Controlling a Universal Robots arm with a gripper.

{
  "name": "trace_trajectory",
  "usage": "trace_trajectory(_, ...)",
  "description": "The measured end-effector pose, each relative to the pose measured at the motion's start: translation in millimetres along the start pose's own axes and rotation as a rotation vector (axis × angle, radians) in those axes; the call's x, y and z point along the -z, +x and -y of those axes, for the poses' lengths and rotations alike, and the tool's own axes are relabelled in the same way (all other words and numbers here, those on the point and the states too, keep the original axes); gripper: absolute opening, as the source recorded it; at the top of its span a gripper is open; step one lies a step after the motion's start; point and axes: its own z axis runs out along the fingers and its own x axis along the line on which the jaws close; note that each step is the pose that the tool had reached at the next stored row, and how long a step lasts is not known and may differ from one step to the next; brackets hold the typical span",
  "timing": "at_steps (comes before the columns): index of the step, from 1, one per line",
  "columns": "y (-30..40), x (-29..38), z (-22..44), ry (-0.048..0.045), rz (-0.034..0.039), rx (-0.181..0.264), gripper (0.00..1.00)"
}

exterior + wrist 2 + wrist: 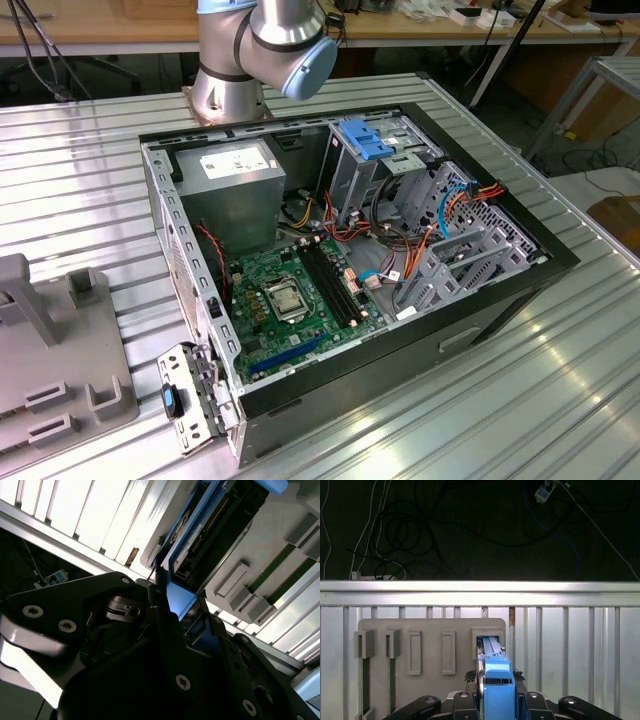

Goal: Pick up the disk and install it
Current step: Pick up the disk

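The disk, a drive in a bright blue carrier, stands on edge, clamped in the gripper.

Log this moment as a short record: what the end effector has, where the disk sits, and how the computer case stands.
end effector: closed on the blue carrier of the disk
disk: on edge, far end at a slot of the grey holder; whether it is seated there cannot be told
computer case: side open, motherboard exposed, lying on the ribbed metal table
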Motion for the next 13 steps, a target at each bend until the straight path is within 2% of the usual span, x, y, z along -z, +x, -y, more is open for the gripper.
trace_trajectory(3,0.0,0.0,0.0,0.0000,-0.0004,0.000,0.37)
trace_trajectory(10,0.0,1.6,0.1,0.0003,-0.0136,0.000,0.37)
trace_trajectory(13,-0.1,1.8,0.0,0.0001,-0.0143,0.000,0.37)
